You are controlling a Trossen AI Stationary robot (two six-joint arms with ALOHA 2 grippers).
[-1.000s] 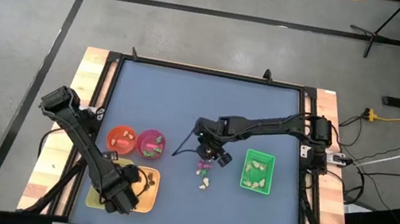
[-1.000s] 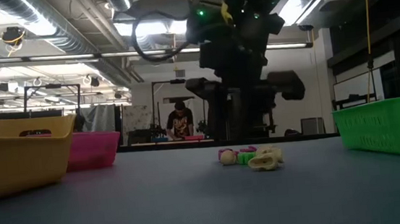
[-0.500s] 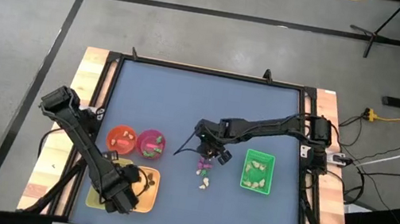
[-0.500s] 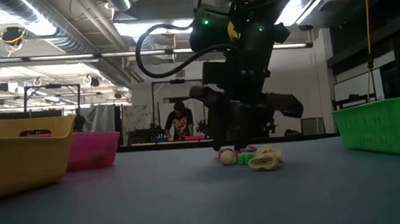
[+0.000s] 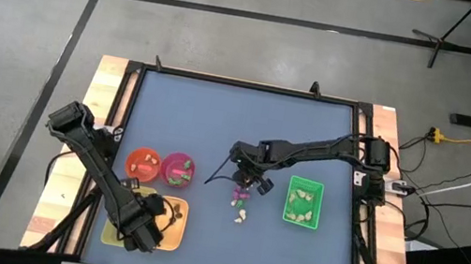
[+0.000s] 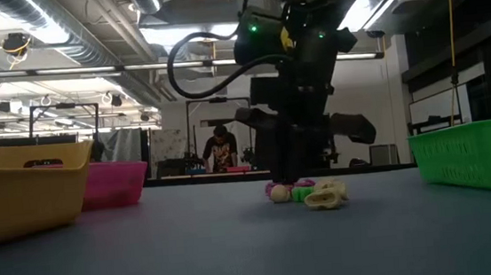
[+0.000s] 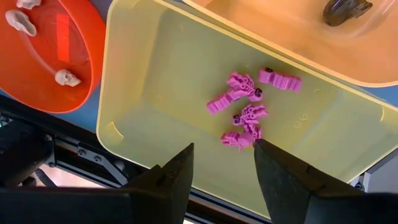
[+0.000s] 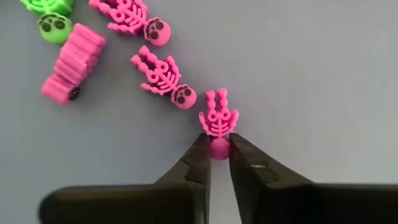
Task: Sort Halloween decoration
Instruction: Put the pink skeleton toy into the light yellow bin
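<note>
Tiny Halloween decoration pieces lie loose on the blue mat: magenta skeletons (image 8: 163, 78), a green skull (image 8: 55, 26) and cream pieces (image 6: 326, 194). My right gripper (image 8: 217, 163) stands at the table's middle (image 5: 242, 182), down at the mat and shut on one magenta skeleton (image 8: 219, 119). My left gripper (image 7: 221, 180) hangs open above the yellow tray (image 7: 155, 74), where several magenta skeletons (image 7: 245, 102) lie on the tray's floor. My right gripper pinches the magenta skeleton's skull end (image 8: 219, 149) between its two fingertips (image 8: 200, 155). The fingers come from above, slanting steeply down, along the skeleton's length. The skeleton lies flat on the mat, its ribs pointing away from the fingers.
An orange bowl (image 5: 143, 163) and a pink bowl (image 5: 177, 168) stand left of the pile. A green tray (image 5: 303, 202) stands to its right and holds cream pieces. The yellow tray (image 5: 155, 219) is near the front left edge. A person (image 6: 220, 149) is in the room behind.
My right gripper has sunk a little toward the mat and tipped slightly. It has then shut on the magenta skeleton's skull end. The skeleton still lies on the mat.
</note>
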